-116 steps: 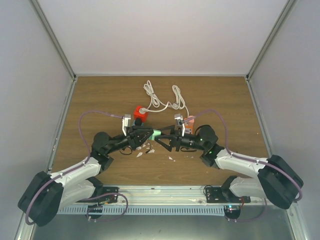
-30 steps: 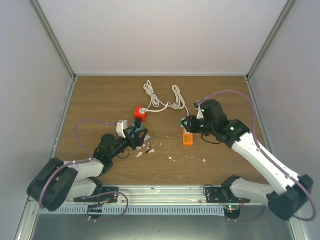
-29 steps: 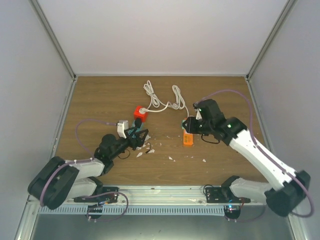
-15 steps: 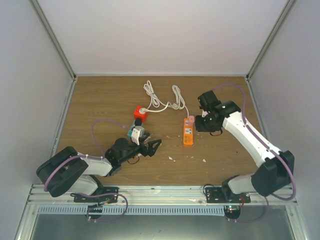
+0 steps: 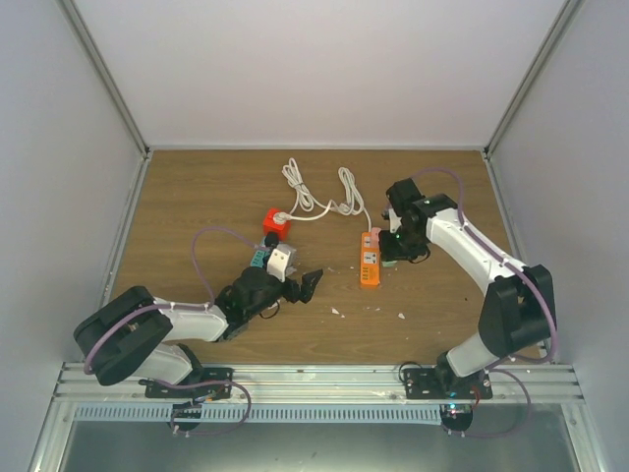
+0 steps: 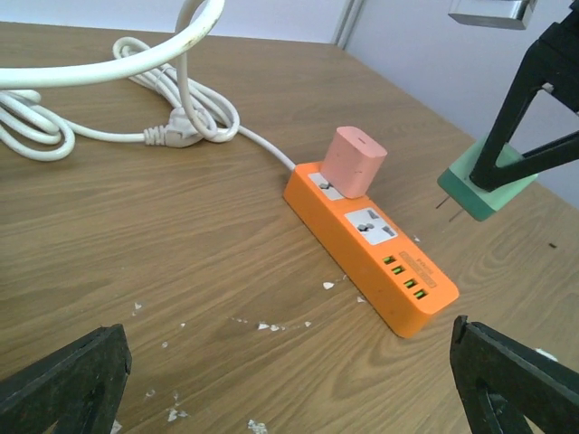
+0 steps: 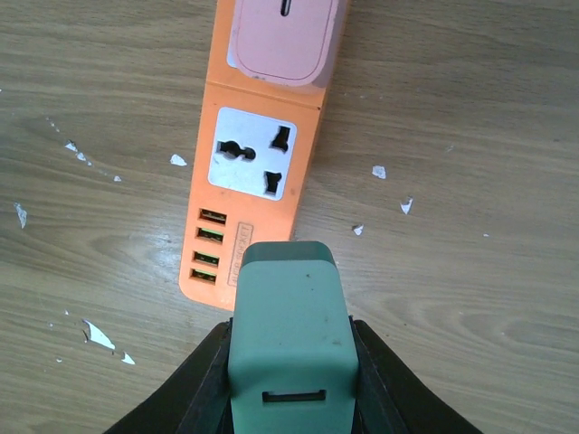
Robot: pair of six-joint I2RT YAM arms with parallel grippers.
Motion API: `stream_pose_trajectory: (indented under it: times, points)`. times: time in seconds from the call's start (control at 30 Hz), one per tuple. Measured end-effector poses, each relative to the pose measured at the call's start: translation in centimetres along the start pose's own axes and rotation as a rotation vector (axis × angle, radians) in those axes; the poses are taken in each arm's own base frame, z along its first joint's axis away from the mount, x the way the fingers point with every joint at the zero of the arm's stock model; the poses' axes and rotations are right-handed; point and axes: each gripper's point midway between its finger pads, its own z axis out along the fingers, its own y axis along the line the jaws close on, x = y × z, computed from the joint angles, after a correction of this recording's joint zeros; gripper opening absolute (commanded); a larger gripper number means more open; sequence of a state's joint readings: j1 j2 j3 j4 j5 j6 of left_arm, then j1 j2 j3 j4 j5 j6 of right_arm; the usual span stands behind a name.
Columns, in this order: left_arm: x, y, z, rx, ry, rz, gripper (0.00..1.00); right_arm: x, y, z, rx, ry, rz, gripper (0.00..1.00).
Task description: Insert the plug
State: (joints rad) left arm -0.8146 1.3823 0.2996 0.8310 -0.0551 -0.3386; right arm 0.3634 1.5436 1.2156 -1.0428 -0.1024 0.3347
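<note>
The orange power strip lies mid-table, and a pink adapter sits in its far socket. Its white middle socket is free, with USB ports nearer the end. My right gripper is shut on the green plug. In the left wrist view the plug hangs just off the table beside the strip, its prongs pointing at the strip. My left gripper is open and holds nothing, low over the table left of the strip.
A white cable is coiled behind the strip and runs to a red cube. Small white flecks are scattered on the wooden table. Grey walls enclose the table on three sides.
The right gripper has carried the plug from over the strip's far end to its right side and lower. The left arm has swung its gripper nearer and to the right, towards the strip.
</note>
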Motion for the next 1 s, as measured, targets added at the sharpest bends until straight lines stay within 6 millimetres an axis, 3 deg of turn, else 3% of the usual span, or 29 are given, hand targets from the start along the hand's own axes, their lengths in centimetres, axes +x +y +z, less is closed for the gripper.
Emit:
stream_pose_trajectory:
  times: [0.27,0.5,1.0]
  points:
    - [0.4,0.4,0.7,-0.026,0.023,0.02,0.99,-0.4,0.3,0.5,-0.017,-0.008,-0.01,0.0]
    - [0.7,0.6,0.6,-0.036,0.036,0.025,0.99,-0.8,0.5,2.2,-0.025,0.021,-0.007,0.01]
    - [-0.5,0.6,0.2,-0.047,0.005,0.042,0.99,-1.5,0.8,3.8,-0.031,0.034,-0.009,0.0]
